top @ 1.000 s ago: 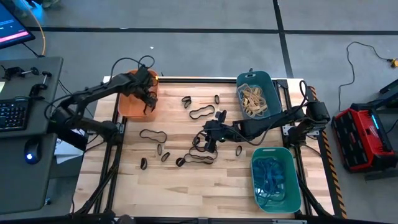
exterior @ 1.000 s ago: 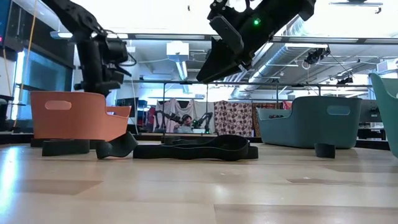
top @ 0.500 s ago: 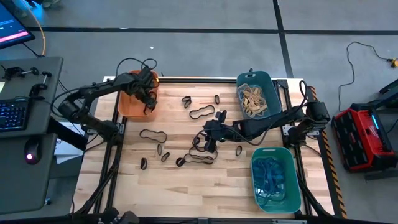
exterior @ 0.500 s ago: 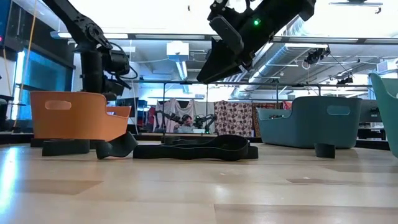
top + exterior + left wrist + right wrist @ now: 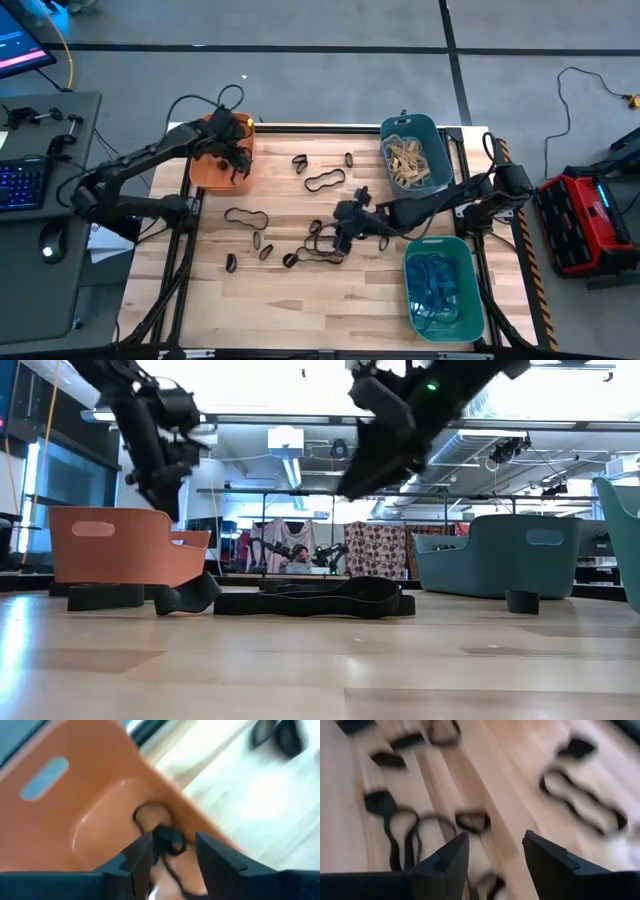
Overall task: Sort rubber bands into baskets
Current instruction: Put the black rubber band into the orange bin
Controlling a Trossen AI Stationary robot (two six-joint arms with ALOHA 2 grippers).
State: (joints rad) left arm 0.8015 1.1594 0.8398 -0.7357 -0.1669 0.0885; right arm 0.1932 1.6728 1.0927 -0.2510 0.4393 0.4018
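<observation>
From above, your left gripper (image 5: 236, 152) hangs over the orange basket (image 5: 205, 170) at ten o'clock on the table (image 5: 300, 300), while your right gripper (image 5: 345, 222) sits near the middle, over the tangle of black rubber bands (image 5: 322, 243), which lies toward seven o'clock from it; this arm is far nearer the loose bands. The teal basket (image 5: 440, 150) at two o'clock holds tan bands, the green basket (image 5: 465, 290) at five o'clock blue ones. At table level, both arms hang above the table, and the long flat black band (image 5: 315, 600) runs crosswise; the fingertips are hard to make out here. Through the left wrist, the fingers (image 5: 137, 857) stand apart over a black band (image 5: 167, 840) lying inside the orange basket. Through the right wrist, the fingers (image 5: 450, 857) are spread and empty; the small black loop (image 5: 472, 820) lies just ahead between them, though motion blur hides its exact shape.
</observation>
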